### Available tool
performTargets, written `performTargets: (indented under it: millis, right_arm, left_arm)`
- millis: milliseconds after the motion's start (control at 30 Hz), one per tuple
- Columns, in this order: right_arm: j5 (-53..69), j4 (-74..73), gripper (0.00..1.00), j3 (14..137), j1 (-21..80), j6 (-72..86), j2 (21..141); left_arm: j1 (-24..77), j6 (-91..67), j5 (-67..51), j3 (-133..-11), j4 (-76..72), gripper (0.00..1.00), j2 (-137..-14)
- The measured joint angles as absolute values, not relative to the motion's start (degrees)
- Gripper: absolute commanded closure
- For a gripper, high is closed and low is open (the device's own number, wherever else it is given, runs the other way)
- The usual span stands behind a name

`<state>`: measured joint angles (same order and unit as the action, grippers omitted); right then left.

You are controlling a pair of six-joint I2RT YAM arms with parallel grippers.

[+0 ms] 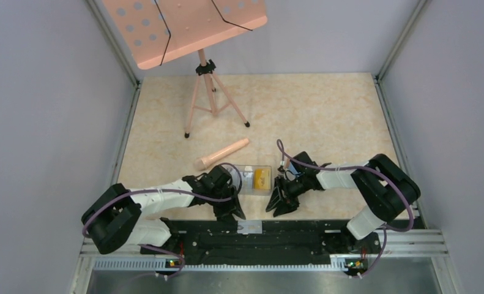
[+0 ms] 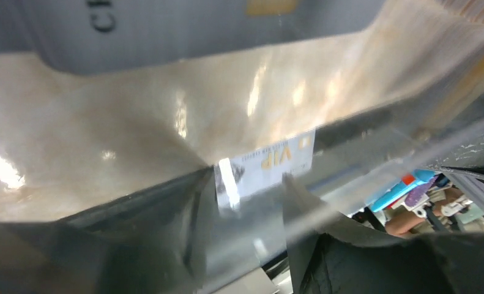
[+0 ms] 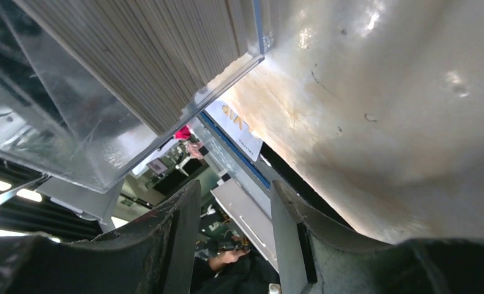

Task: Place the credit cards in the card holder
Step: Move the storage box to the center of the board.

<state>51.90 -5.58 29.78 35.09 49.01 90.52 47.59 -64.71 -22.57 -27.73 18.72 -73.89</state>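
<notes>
The clear card holder point(image 1: 257, 167) lies near the table's front edge with a yellow-orange credit card point(image 1: 262, 177) inside. Its clear wall point(image 3: 74, 135) fills the upper left of the right wrist view. A pale credit card point(image 2: 270, 160) marked VIP sits at the table's front edge. It spans the gap between the fingers of my left gripper point(image 2: 248, 177), which is part open. The same card point(image 3: 239, 125) shows beyond my right gripper point(image 3: 234, 187), which is open and holds nothing. From above, my left gripper point(image 1: 232, 211) and right gripper point(image 1: 279, 207) flank the holder's near side. A grey-blue card point(image 2: 166, 30) lies farther off.
A pink music stand point(image 1: 190, 30) on a tripod point(image 1: 208, 98) stands at the back left. A pink cylinder point(image 1: 222, 153) lies just behind the holder. A black rail point(image 1: 300, 236) with a small grey plate point(image 1: 249, 228) runs along the front edge.
</notes>
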Motion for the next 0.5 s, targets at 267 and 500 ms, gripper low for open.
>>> performTargets:
  millis: [267, 500]
  right_arm:
    - [47.8, -14.2, 0.53, 32.4, 35.5, 48.5, 88.8]
    - [45.9, -17.3, 0.53, 32.3, 35.5, 48.9, 85.1]
  left_arm:
    - [50.1, -63.4, -16.4, -29.4, 25.2, 0.5, -65.6]
    - [52.6, -68.0, -13.8, -24.7, 25.3, 0.55, -56.4]
